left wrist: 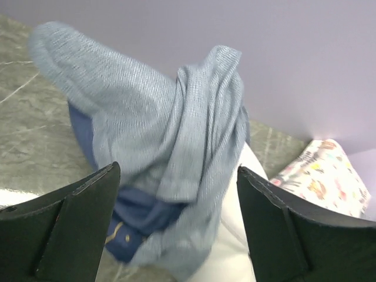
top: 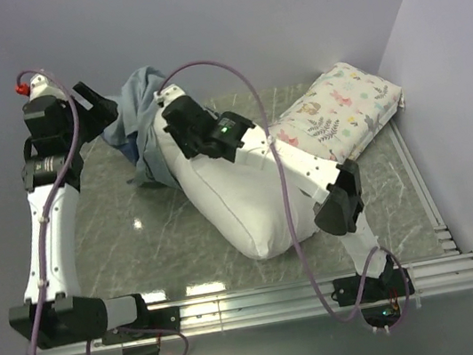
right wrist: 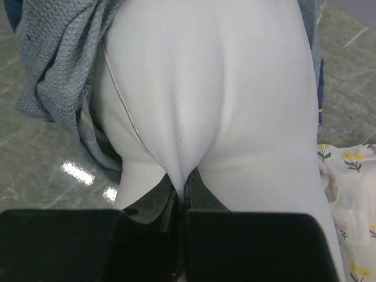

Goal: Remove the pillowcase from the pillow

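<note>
The pillowcase (top: 141,111) is bunched inside out, pale grey-blue, over the far end of the white pillow (top: 236,200), with navy folds below. My left gripper (top: 107,108) is open beside the bunch. In the left wrist view the pillowcase (left wrist: 170,117) hangs just ahead of the open left gripper (left wrist: 177,170), not gripped, and the pillow (left wrist: 238,247) shows beneath it. My right gripper (top: 172,120) is shut on a pinch of the pillow's white fabric. In the right wrist view the right gripper (right wrist: 185,191) nips a fold of the pillow (right wrist: 223,88), with the pillowcase (right wrist: 56,64) at the left.
A smaller cream floral-print pillow (top: 343,111) lies at the back right against the wall; it also shows in the left wrist view (left wrist: 329,173) and the right wrist view (right wrist: 352,200). Walls close in the marble tabletop (top: 128,231) at the back and both sides.
</note>
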